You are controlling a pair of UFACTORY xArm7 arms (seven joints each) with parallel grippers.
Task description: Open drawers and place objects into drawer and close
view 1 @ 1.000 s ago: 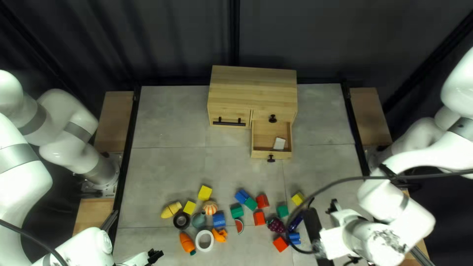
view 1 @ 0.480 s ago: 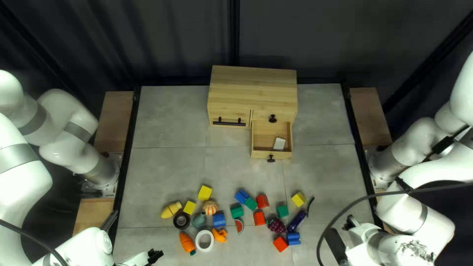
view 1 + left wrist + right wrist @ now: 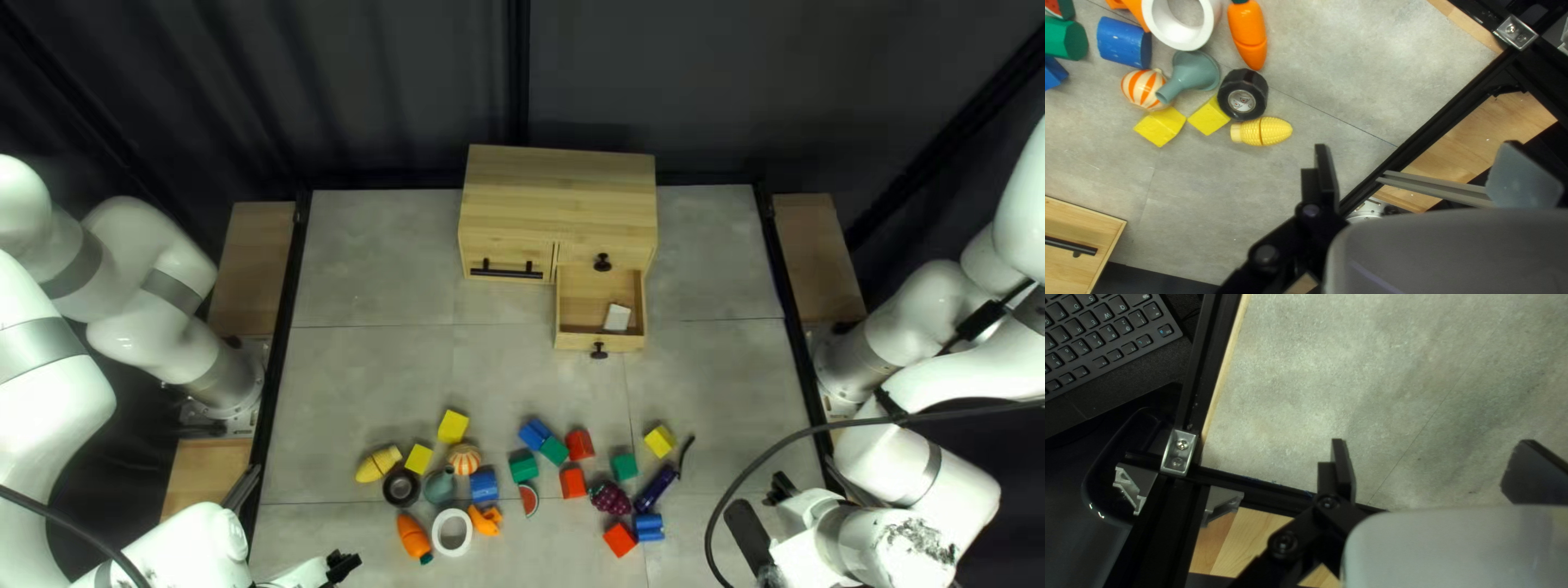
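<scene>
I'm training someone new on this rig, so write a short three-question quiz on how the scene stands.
1. True or false: the open drawer is at the cabinet's lower right, with a whitish object inside it.
2. Multiple choice: in the left wrist view, what lies right beside the toy corn? (a) toy eggplant (b) black toy wheel (c) toy grapes
3. Fill in the blank: the fingers of the left gripper and the right gripper stand apart with nothing held, so both grippers are ____.

Key: 1. true; 2. b; 3. open
</scene>
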